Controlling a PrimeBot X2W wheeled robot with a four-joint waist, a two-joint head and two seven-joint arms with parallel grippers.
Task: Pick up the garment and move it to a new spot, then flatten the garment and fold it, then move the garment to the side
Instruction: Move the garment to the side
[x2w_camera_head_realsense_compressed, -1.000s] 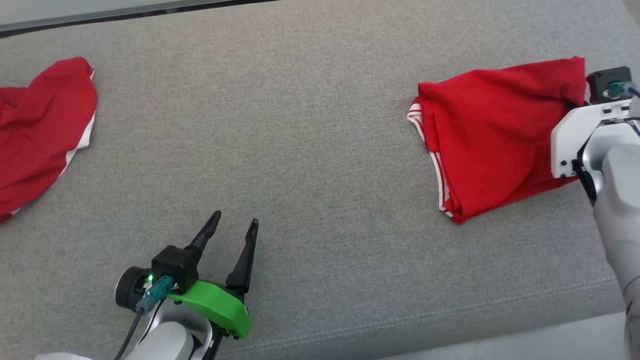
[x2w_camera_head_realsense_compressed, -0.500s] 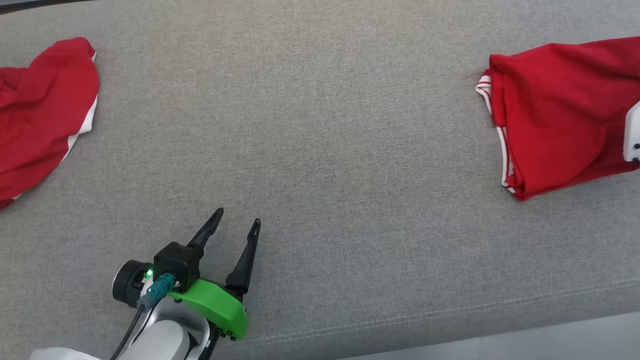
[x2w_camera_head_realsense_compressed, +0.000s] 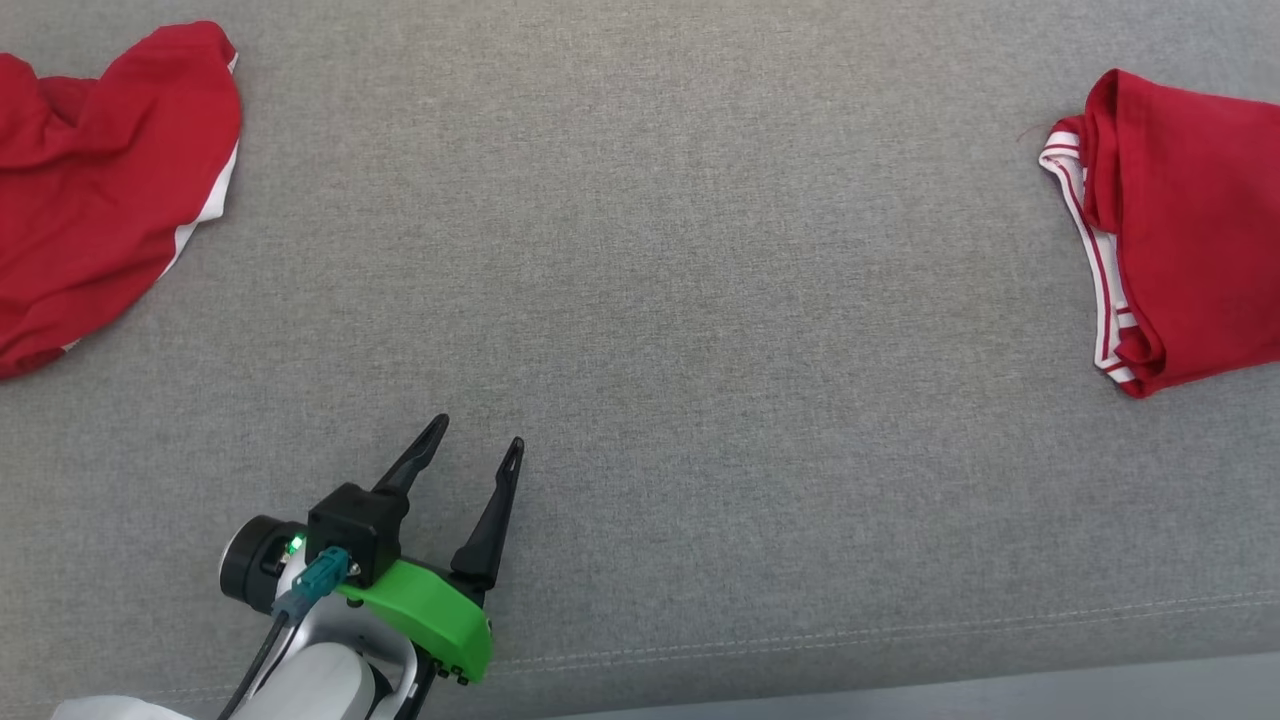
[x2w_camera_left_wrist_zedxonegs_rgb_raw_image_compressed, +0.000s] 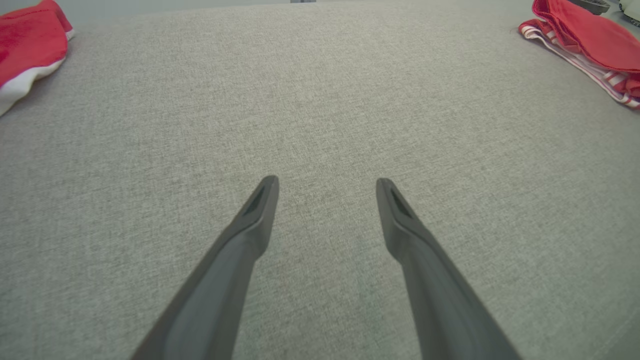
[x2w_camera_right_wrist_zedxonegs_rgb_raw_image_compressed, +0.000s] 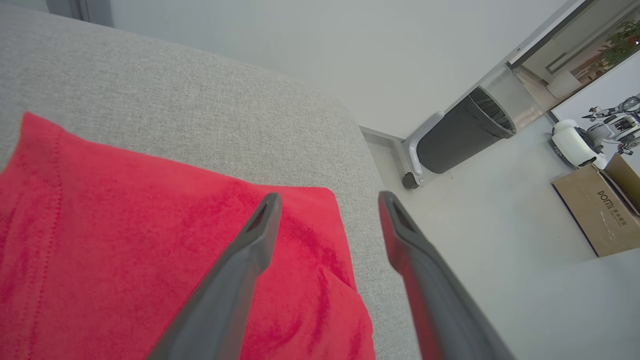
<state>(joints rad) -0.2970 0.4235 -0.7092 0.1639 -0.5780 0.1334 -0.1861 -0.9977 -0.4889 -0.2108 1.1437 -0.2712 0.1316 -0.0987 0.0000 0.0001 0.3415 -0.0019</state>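
The folded red garment (x2w_camera_head_realsense_compressed: 1190, 230) with white-striped trim lies at the right edge of the head view, on the grey fabric surface (x2w_camera_head_realsense_compressed: 700, 250). It also lies at the top right of the left wrist view (x2w_camera_left_wrist_zedxonegs_rgb_raw_image_compressed: 585, 35). My right gripper (x2w_camera_right_wrist_zedxonegs_rgb_raw_image_compressed: 330, 196) is open just above the garment's corner (x2w_camera_right_wrist_zedxonegs_rgb_raw_image_compressed: 150, 250), near the surface's end, with nothing between its fingers. At the lower left, my left gripper (x2w_camera_head_realsense_compressed: 477, 432) is open and empty over bare fabric (x2w_camera_left_wrist_zedxonegs_rgb_raw_image_compressed: 327, 181), far from the garment.
A second red garment (x2w_camera_head_realsense_compressed: 100, 190) with a white stripe lies crumpled at the far left (x2w_camera_left_wrist_zedxonegs_rgb_raw_image_compressed: 25, 45). The surface's front edge runs along the bottom of the head view. Past the surface's right end are the floor, a dark bin (x2w_camera_right_wrist_zedxonegs_rgb_raw_image_compressed: 465, 135) and a cardboard box (x2w_camera_right_wrist_zedxonegs_rgb_raw_image_compressed: 595, 210).
My right gripper has opened and let go of the folded garment, and its arm has left the head view. The head camera has shifted. The left gripper has stayed put.
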